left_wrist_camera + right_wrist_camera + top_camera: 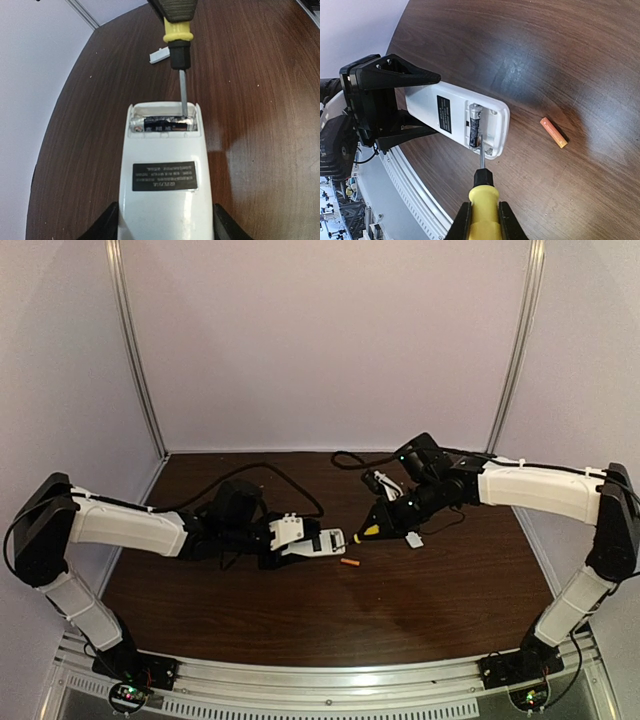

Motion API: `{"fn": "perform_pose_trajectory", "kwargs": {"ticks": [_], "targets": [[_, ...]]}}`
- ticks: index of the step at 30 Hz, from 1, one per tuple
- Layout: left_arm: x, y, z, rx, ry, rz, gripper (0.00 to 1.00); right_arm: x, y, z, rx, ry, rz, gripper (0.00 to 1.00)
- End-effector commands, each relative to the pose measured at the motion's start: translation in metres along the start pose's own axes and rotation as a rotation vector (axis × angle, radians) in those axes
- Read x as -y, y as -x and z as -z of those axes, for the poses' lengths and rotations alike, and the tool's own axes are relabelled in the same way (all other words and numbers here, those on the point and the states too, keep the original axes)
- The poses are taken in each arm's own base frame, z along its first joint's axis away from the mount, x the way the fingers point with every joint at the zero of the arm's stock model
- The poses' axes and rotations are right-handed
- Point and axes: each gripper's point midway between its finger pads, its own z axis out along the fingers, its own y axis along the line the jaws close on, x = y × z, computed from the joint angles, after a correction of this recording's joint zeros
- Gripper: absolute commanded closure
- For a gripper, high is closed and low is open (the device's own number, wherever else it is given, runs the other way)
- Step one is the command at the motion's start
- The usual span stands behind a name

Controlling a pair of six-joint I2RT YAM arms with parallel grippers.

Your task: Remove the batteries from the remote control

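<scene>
The white remote control is held back-up above the table with its battery bay open. My left gripper is shut on its near end. A dark battery still sits in the bay. An orange battery lies loose on the table beside the remote. My right gripper is shut on a yellow-handled screwdriver. Its metal tip touches the end of the dark battery. The remote and the screwdriver meet at mid-table in the top view.
A small white cover piece lies on the table beyond the remote, also seen under the right arm. A black cable runs along each arm. The metal rail marks the near edge.
</scene>
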Motion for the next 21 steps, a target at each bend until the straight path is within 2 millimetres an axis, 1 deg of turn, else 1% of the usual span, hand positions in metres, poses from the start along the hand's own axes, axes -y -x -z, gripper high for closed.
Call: {"fn": "perform_pose_trajectory", "kwargs": {"ticks": [1,7,13,17,21], "targets": [[-0.007,0.024,-0.004,0.094,0.035,-0.043,1.0,0.034,-0.019,-0.023,-0.048,-0.088,-0.052,1.0],[-0.007,0.009,-0.012,0.044,0.047,-0.049,1.0,0.045,-0.024,-0.038,-0.057,-0.11,-0.052,1.0],[-0.006,-0.007,-0.02,-0.016,0.062,-0.066,1.0,0.051,-0.026,-0.049,-0.061,-0.13,-0.044,1.0],[-0.005,-0.012,-0.023,-0.038,0.067,-0.077,1.0,0.052,-0.018,-0.05,-0.042,-0.15,-0.029,1.0],[-0.004,-0.017,-0.025,-0.053,0.066,-0.086,1.0,0.051,-0.008,-0.046,-0.021,-0.172,-0.002,1.0]]}}
